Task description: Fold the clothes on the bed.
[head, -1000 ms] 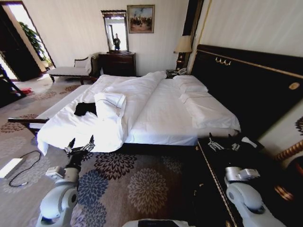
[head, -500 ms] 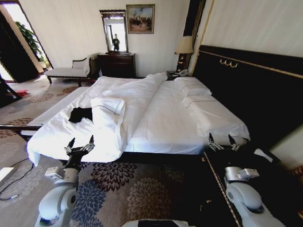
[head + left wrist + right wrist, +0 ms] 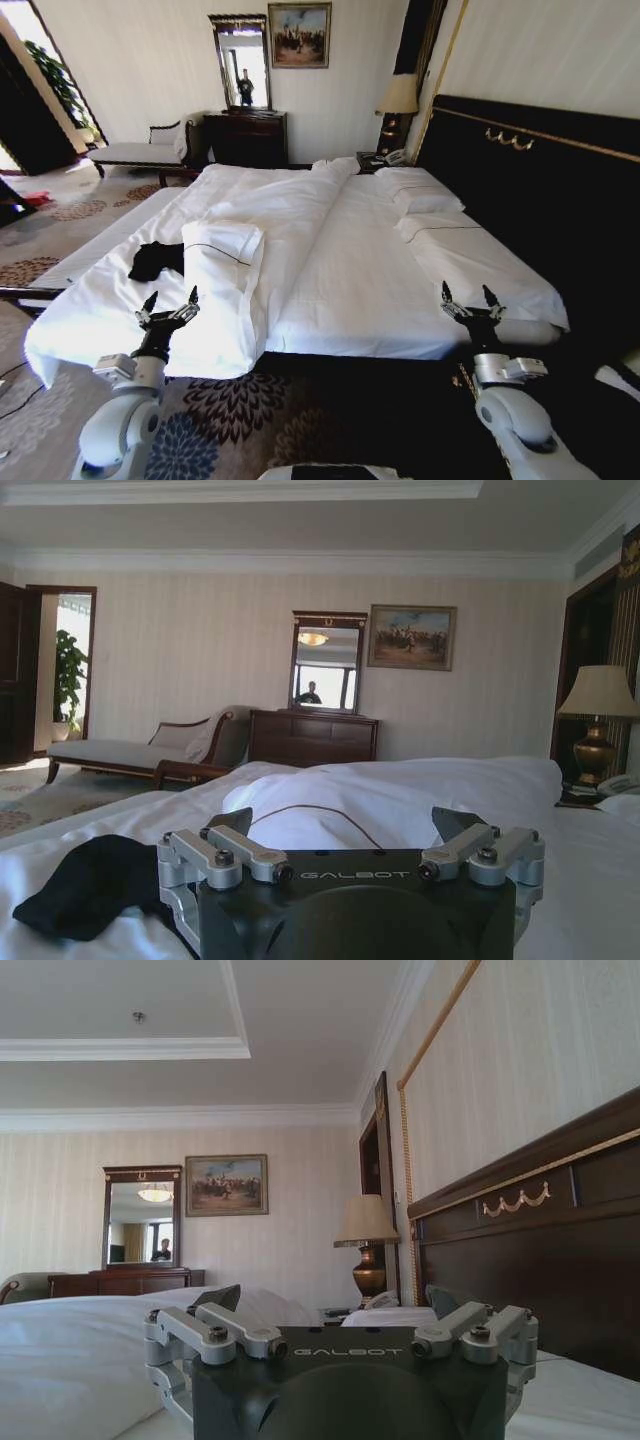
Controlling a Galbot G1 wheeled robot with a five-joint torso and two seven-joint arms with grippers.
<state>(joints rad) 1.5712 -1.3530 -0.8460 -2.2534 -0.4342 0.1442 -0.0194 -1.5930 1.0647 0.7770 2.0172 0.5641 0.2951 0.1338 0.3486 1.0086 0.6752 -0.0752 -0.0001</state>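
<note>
Approach step, nothing grasped yet. Black T-shirt is a crumpled heap on the bed, on the sheet near the edge on the robot's left, just beside a folded white duvet roll. In the left wrist view the T-shirt sits low and ahead of the gripper, not touched.

Left gripper is raised over the near edge of the bed with its fingers spread apart, empty, near the T-shirt but short of it. Right gripper is up at the bed's near corner on the headboard side, fingers also apart, empty, well apart from the T-shirt.

My read: 0 of the fold is done; the T-shirt is bunched, so it needs spreading flat first.

Next move calls for:
1. Getting closer or reaching further left, since the T-shirt lies beyond both grippers.
2. Bringing the left gripper down onto a T-shirt edge, not the heap's middle.
3. Keeping clear of the duvet roll right next to it; white sheet could get pinched with the fabric.
4. Right arm has to cross a lot of bed to help.
</note>
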